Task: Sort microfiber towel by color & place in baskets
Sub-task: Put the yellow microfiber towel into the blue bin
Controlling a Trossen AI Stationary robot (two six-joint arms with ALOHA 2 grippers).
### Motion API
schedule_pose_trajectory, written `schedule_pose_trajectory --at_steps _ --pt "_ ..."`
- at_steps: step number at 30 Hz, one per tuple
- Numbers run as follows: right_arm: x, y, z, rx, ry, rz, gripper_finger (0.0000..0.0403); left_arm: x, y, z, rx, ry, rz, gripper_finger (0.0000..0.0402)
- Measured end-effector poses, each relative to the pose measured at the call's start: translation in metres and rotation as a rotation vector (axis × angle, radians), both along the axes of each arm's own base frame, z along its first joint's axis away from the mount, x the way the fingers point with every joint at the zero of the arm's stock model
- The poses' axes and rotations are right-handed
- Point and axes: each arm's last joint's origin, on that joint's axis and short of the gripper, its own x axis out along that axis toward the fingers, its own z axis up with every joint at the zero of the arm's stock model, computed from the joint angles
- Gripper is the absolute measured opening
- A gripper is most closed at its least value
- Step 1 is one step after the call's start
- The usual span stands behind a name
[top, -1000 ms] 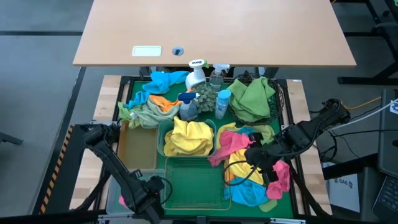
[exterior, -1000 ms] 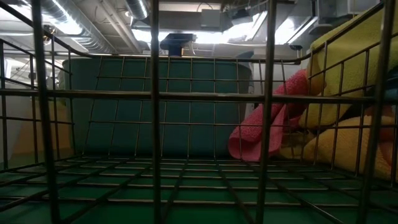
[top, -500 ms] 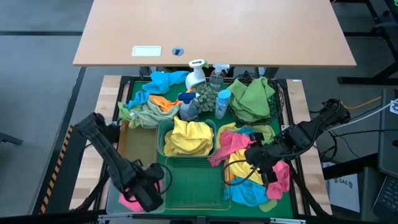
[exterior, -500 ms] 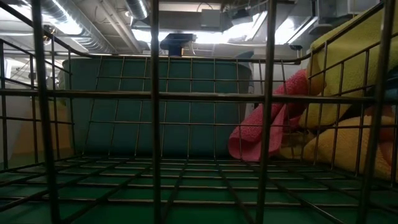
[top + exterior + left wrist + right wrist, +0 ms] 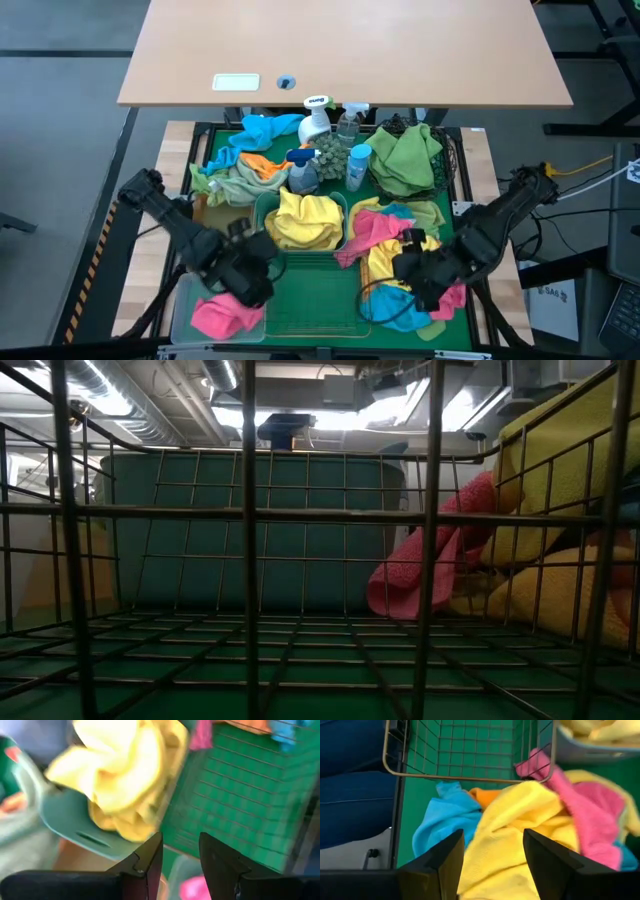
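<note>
Towel pile [image 5: 400, 262] at four o'clock; right gripper [image 5: 418, 272] hovers over it, open and empty: drop straight, pinch one colour only. Left gripper [image 5: 250, 272], parted and empty, above pink towel [image 5: 226, 317] in clear bin [image 5: 182, 310].

**Baskets ringed by towel heaps**

The wire basket [image 5: 318, 292] is sitting at the front centre, with the tub [image 5: 299, 222] directly behind it holding a towel [image 5: 303, 218]. The clear bin [image 5: 222, 312] is lying to its left, containing another towel [image 5: 226, 316]. A loose towel pile [image 5: 400, 262] is spreading to its right. Spray bottles [image 5: 330, 140] are standing behind the tub, seemingly between two rear heaps.
</note>
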Motion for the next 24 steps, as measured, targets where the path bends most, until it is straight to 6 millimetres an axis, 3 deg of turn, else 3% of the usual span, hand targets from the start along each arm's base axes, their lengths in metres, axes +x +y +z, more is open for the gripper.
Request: schedule_pose_trajectory --at_steps 7,12,24 --pt "0.01 0.026 -0.029 -0.04 0.057 -0.117 0.0204 0.023 0.043 0.0 0.131 0.09 -0.142 0.0121" --pt "0.015 0.03 -0.037 -0.045 0.057 -0.223 0.0204 0.033 0.067 0.0 0.194 0.14 -0.222 0.0121" --pt "0.022 0.035 -0.067 -0.139 0.181 -0.358 0.0204 0.041 0.087 0.0 0.255 0.191 -0.319 0.0121"
